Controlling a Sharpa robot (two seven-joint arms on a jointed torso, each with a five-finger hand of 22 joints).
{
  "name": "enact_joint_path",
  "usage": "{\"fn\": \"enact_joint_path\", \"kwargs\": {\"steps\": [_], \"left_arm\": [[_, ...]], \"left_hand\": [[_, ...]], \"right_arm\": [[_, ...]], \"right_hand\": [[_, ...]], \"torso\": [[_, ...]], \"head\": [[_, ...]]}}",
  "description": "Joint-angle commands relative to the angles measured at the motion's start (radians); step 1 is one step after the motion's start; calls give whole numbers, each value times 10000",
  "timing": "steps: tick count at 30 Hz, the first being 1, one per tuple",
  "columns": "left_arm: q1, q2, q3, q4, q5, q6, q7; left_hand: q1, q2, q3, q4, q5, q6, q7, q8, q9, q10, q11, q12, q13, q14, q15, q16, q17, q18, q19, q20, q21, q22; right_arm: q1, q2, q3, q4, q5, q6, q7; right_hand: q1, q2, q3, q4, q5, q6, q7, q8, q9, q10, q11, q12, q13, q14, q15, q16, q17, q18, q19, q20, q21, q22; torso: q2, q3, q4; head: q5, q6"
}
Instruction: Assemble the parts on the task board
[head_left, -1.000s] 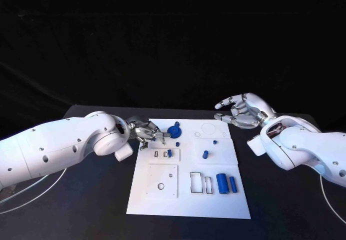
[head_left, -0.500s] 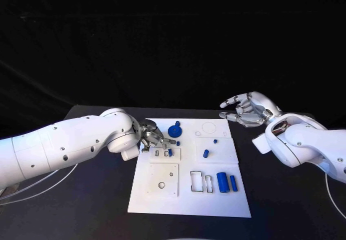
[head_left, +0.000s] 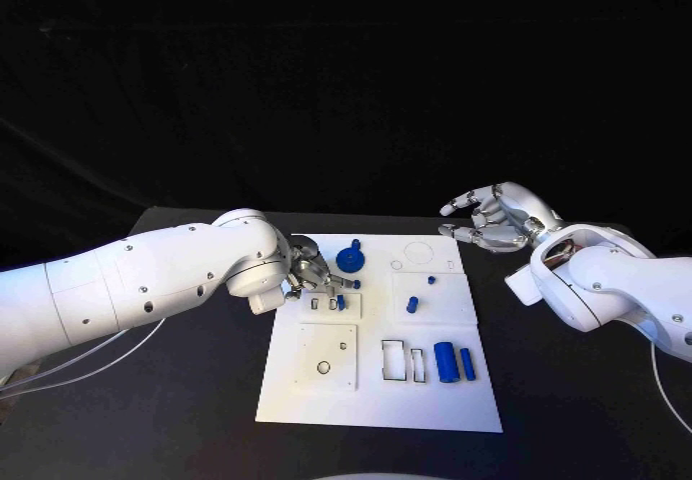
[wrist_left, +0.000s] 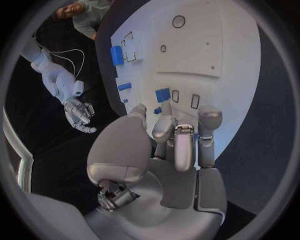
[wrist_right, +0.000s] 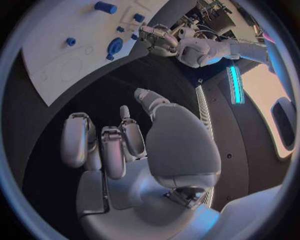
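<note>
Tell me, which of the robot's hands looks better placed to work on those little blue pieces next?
Probably the left hand: its fingers hang over the task board, right beside a small blue part. The right hand is raised off the board's far corner, holding nothing.

Bright overhead light falls on the white task board (head_left: 378, 340), which stands out sharply against the black tabletop (head_left: 577, 400) and an unlit, featureless background. The white arms show soft highlights without harsh glare. Both wrist views bend straight edges strongly and darken toward the circular rim. A cyan light strip (wrist_right: 235, 84) glows in the right wrist view.
</note>
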Motion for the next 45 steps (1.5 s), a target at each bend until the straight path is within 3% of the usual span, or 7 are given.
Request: {"fn": "enact_joint_path", "kwargs": {"steps": [1,23,34,45], "left_arm": [[31,87,-8,-66,-89,401,-217],[78,516,-53,-420,-415,1035,-334],[78,654,-79,-561,-500,1256,-373],[77,700,-94,-591,-509,1499,-390]], "left_hand": [[31,125,-80,15,378,-16,-28,-56,52,15,1,52,39,912,-51,67,1865,-170,64,16,59,63],[146,206,-78,18,567,54,-50,-45,128,21,-16,110,114,925,-61,103,1944,-180,74,13,113,170],[130,303,-104,10,394,61,-49,-52,179,21,-13,160,182,942,-56,145,2045,-193,89,14,162,265],[521,356,-10,-12,633,20,-69,-96,267,-2,-26,189,229,946,-64,162,2080,-192,56,11,184,334]], "right_arm": [[-2,26,-3,-20,-225,182,-131],[-20,104,-12,-89,-227,274,-256],[-26,140,-15,-82,-226,278,-276],[-34,158,-18,-93,-224,285,-289]], "right_hand": [[-79,-34,55,-2,18,-53,-15,-54,11,-90,5,-40,48,906,-1,-22,2065,191,-57,-5,-49,345],[-139,-30,73,48,2,-34,-17,-38,26,-66,7,-16,70,906,2,-24,2066,193,-62,-2,-68,336],[-143,-30,74,52,1,-34,-18,-38,26,-68,8,-19,66,905,2,-26,2060,194,-65,-2,-73,332],[-157,-29,81,65,-1,-41,-17,-39,28,-69,7,-21,61,908,1,-22,2071,195,-65,-1,-78,330]], "torso": [[5,-9,4],[11,-19,6],[20,-15,-14],[14,-14,15]], "head": [[4,-24],[-37,-167],[-27,-223],[-45,-264]]}}
